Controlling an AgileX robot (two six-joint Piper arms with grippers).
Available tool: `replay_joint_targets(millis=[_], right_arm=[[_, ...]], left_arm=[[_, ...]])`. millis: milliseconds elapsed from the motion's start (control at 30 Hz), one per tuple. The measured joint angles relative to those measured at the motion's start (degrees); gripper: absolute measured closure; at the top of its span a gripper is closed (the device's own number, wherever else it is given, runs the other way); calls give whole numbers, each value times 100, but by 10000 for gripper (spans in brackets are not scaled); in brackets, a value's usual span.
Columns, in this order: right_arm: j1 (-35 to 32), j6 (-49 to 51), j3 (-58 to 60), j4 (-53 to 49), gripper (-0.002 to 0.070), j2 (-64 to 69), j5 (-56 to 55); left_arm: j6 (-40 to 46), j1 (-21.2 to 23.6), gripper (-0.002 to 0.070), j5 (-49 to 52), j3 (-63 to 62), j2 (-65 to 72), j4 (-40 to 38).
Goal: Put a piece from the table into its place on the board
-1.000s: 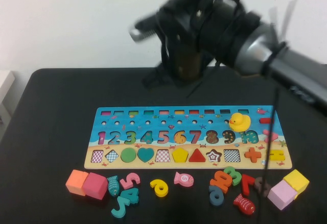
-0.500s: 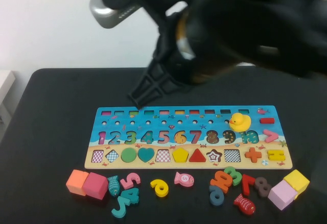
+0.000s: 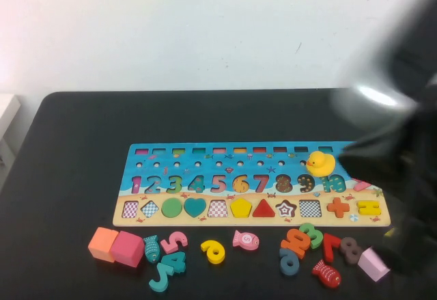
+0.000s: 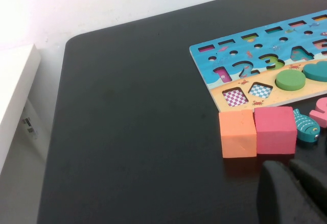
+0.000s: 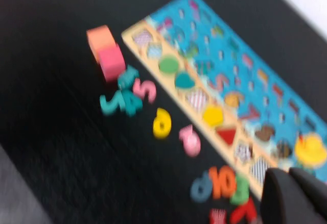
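Black counter [image 3: 75, 150] carries the long wooden board [image 3: 251, 184], blue on top, sandy strip along the near edge. The yellow pentagon [image 3: 240, 208] is seated in its cut-out in the bottom row, between a checkered empty square slot and the red triangle [image 3: 263, 209]. Green circle [image 3: 171, 208] and teal heart [image 3: 194, 206] are also seated in that row. A yellow duck [image 3: 319, 163] sits on the board near the number 9.

Loose pieces are spread on the counter in front of the board: orange block [image 3: 102, 243] touching pink block [image 3: 128, 249], teal fish [image 3: 151, 248], yellow number 6 [image 3: 213, 251], pink fish [image 3: 245, 240], a cluster of numbers to the right, a lilac block [image 3: 373, 264].

Right hand [image 5: 295, 196] is seen blurred at the right side above the board's end, fingers closed together, nothing held. Left hand [image 4: 292, 192] is placed low over the counter just beside the orange and pink blocks; it is closed.
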Motion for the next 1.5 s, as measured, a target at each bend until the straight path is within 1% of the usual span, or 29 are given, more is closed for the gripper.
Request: replay_joint_targets(millis=[133, 233, 333, 400, 467, 533, 633, 800, 1000, 1133, 1200, 1267, 1500], right_arm=[[0, -44, 1421, -405, 657, -1005, -1567], [0, 189, 2437, -811, 657, -1698, -2562], [0, 565, 3287, -1173, 657, -2411, -3053], [-33, 766, 3865, -1287, 657, -2924, -3158], [-210, 909, 4246, -1353, 657, -3415, -3224], [-630, 1022, 4573, -1378, 657, -3793, -3348], [-1524, 1070, 5012, -1389, 657, -4278, -3607], [-3402, 1103, 5703, -1421, 657, -4985, -4278], [-5712, 1118, 6529, -1364, 657, -5767, -5527], [-6878, 1378, 7044, -1343, 657, -6163, -6374], [-7240, 1584, 7262, -1343, 657, -6256, -6710], [-7413, 1751, 7416, -1343, 657, -6283, -6913], [-7466, 1961, 7715, -1429, 657, -6427, -7417]], left_arm=[[0, 0, 676, 0, 0, 0, 0], [0, 0, 676, 0, 0, 0, 0], [0, 0, 676, 0, 0, 0, 0], [0, 0, 676, 0, 0, 0, 0], [0, 0, 676, 0, 0, 0, 0], [0, 0, 676, 11, 0, 0, 0], [0, 0, 676, 11, 0, 0, 0], [0, 0, 676, 11, 0, 0, 0], [0, 0, 676, 11, 0, 0, 0], [0, 0, 676, 11, 0, 0, 0], [0, 0, 676, 11, 0, 0, 0], [0, 0, 676, 11, 0, 0, 0], [0, 0, 676, 11, 0, 0, 0]])
